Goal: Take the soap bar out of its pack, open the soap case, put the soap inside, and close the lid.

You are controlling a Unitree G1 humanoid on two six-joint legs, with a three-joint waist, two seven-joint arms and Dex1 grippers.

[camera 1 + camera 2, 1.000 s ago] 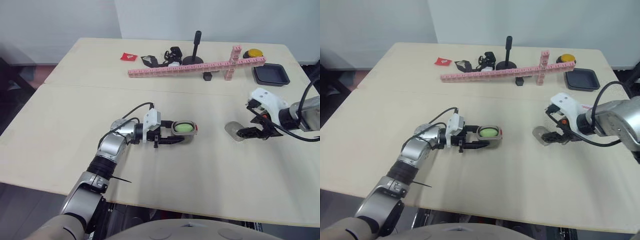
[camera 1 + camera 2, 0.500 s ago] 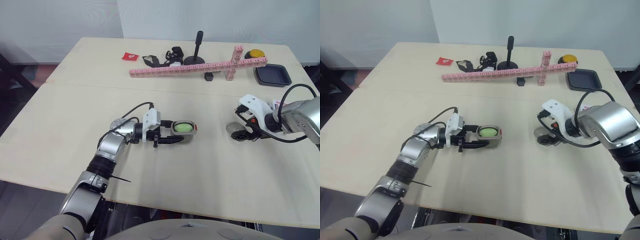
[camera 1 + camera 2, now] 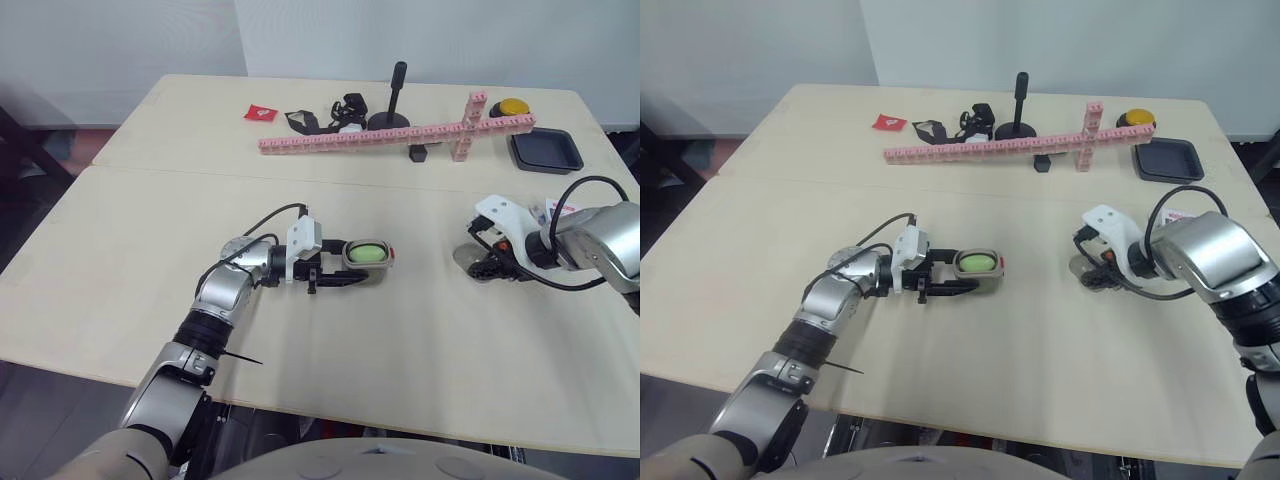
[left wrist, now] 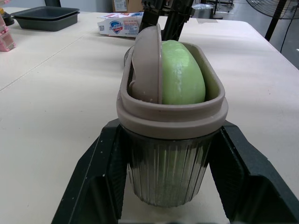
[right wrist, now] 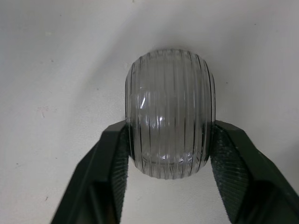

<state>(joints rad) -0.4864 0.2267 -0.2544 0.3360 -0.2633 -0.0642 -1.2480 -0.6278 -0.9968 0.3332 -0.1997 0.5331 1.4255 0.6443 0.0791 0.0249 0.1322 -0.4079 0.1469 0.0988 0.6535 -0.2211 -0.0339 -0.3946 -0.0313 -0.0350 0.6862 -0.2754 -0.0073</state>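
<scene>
The green soap (image 4: 182, 74) already sits in the open case (image 4: 170, 158), and the left gripper (image 4: 170, 137) clamps that case tight by its ribbed sides near the middle of the table (image 3: 400, 350). The pack (image 4: 119, 23) lies beyond, by the right arm. Unpacking, opening and loading look done; only closing is left. The clear lid (image 5: 169, 93) rests on the table well apart from the case, the right gripper (image 5: 169, 128) pinching both its sides

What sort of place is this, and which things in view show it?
Most likely a robotics lab or test room: a plain work table with a pink block rail, a black tray and a yellow button set out at its far side.
</scene>
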